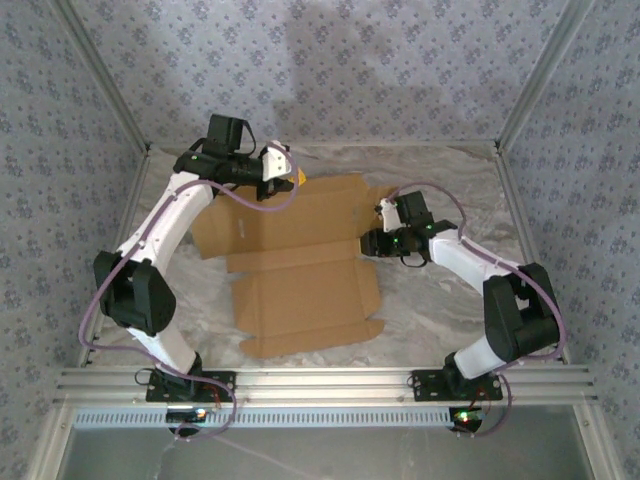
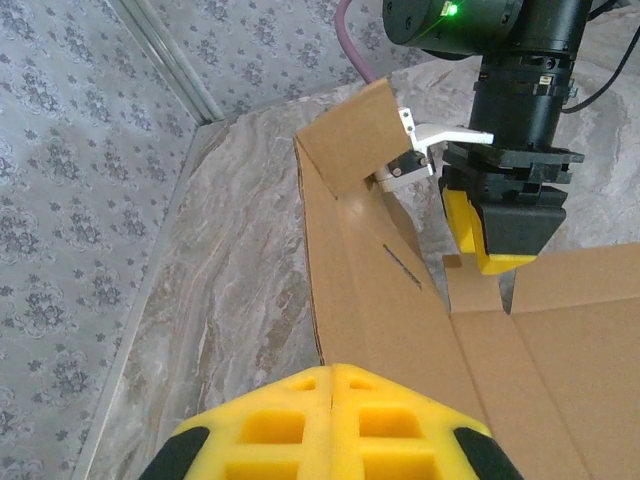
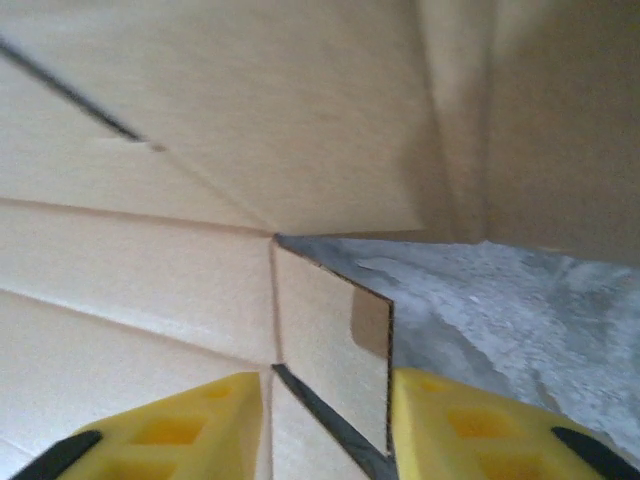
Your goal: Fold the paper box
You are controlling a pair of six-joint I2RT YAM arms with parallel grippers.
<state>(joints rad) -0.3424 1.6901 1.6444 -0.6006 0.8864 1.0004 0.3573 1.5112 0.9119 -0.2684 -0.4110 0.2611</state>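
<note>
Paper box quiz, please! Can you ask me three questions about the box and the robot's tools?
1. Fill the gap: in the right wrist view, a flap of the paper box stands ____ the right tool's fingers.
2. Pick one: those fingers are A red, B yellow, C green.
3. True or false: the box is folded up and closed.

Key: 1 between; 2 B; 3 false, it lies mostly flat.

Paper box (image 1: 300,270): on tabletop (image 1: 440,300), centre. Left end effector (image 1: 287,176): at box's 12 o'clock edge. Right end effector (image 1: 372,243): at box's 3 o'clock edge, astride a tab.
</note>
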